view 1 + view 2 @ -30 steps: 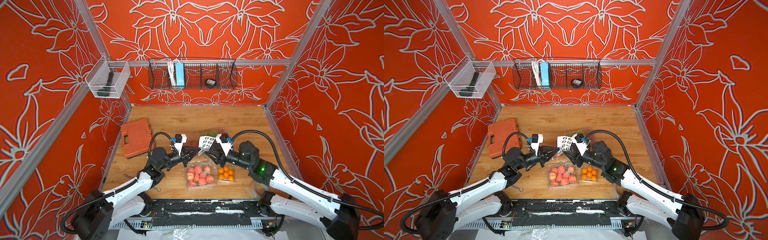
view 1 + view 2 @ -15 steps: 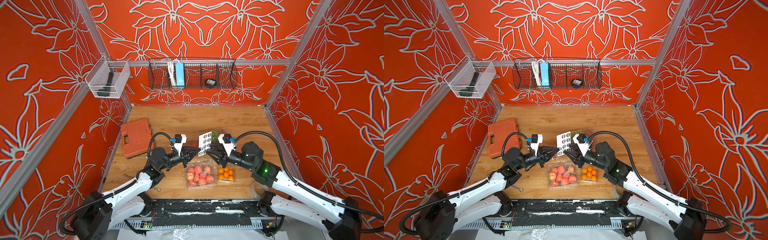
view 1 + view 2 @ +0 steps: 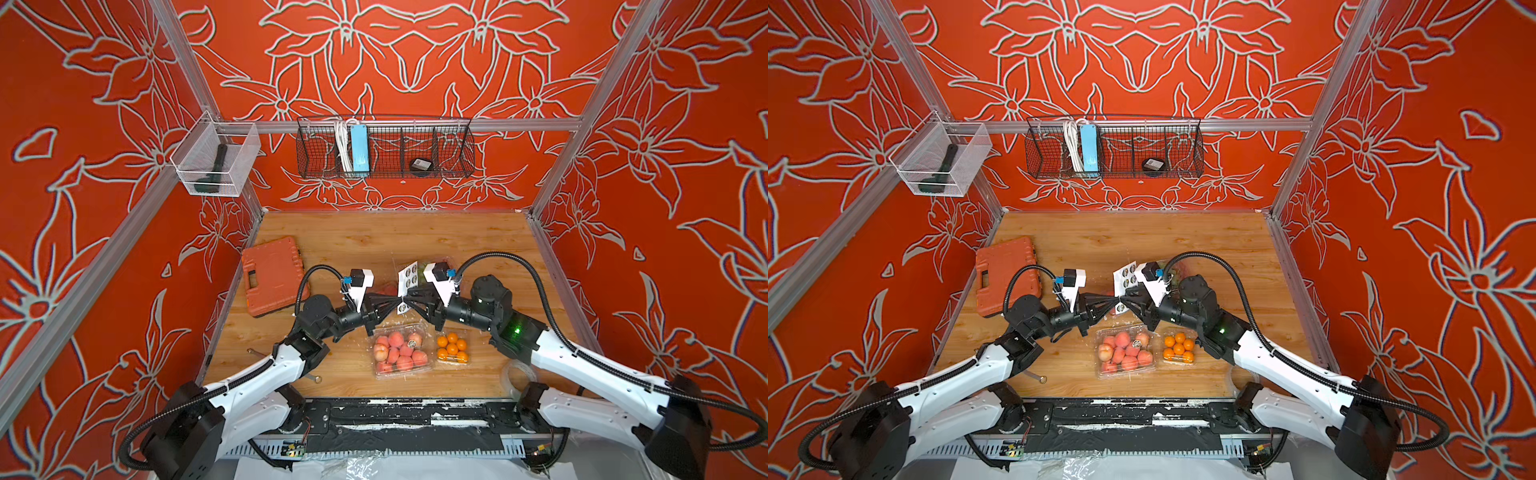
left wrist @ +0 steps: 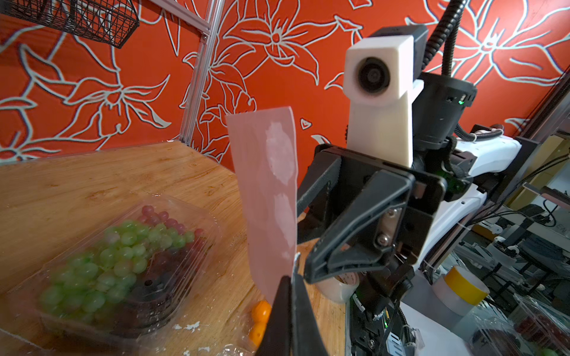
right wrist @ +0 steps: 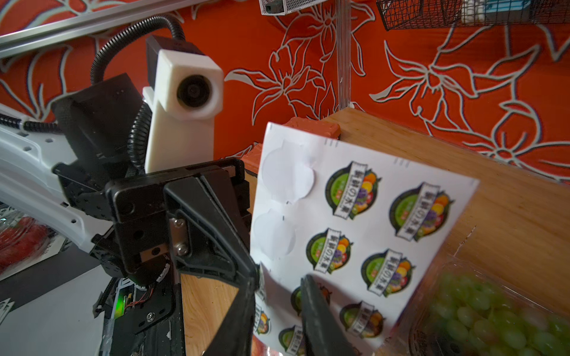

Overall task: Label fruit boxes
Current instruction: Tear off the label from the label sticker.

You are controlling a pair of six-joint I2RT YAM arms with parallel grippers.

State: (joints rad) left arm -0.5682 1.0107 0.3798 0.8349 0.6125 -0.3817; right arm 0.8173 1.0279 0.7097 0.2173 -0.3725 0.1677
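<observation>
In both top views the two arms meet tip to tip at mid-frame above the wooden counter (image 3: 415,237). A white sticker sheet (image 3: 408,276) stands upright between them. The left gripper (image 4: 291,277) is clamped tight on the sheet's lower edge, its fingers pressed together on the paper. The right gripper (image 5: 280,277) has its fingers a little apart over the sheet's lower corner, where printed round labels sit. Whether either finger touches a label cannot be told. Two label spots on the sheet are blank. Below the grippers, toward the bottom of the frame, the large box of peaches (image 3: 399,349) lies on the counter with one round label on its lid. The small box of oranges (image 3: 452,348) lies just to its right. The box of green and dark grapes (image 4: 117,265) sits behind the sheet, largely hidden in the top views by the right wrist. An orange tool case (image 3: 272,276) lies at the left edge of the counter.
</observation>
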